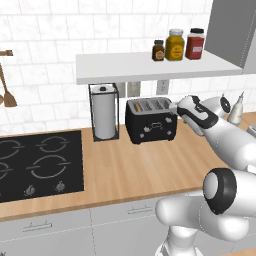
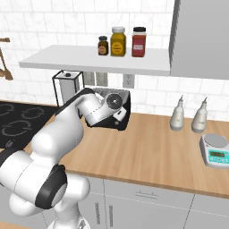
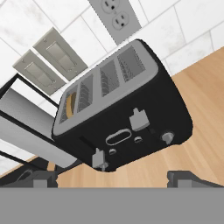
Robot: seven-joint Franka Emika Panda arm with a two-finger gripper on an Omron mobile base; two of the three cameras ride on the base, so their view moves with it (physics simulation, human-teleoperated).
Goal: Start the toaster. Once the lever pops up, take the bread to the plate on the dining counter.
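Note:
The black toaster [image 1: 151, 121] with its silver slotted top stands on the wood counter against the tiled wall. In the hand view the toaster [image 3: 131, 118] looms close and tilted, with two grey levers and small knobs on its front. A tan-yellow slice of bread [image 3: 70, 105] sits down in the slot at the paper-towel end, seen from the left base as bread [image 1: 137, 107]. My gripper [image 1: 178, 110] is at the toaster's right end at top height; my gripper [image 3: 114, 177] is open, with nothing between its fingertips [image 3: 41, 177]. My arm hides most of the toaster [image 2: 126, 106] in the right base view. The plate and the dining counter are out of view.
A paper towel holder [image 1: 104, 112] stands just left of the toaster, and a black hob [image 1: 40, 162] lies further left. A shelf with three jars [image 1: 175, 45] hangs above. To the right stand two bottles [image 2: 179, 114] and a kitchen scale [image 2: 215, 151]. Wall outlets [image 3: 116, 17] are behind the toaster.

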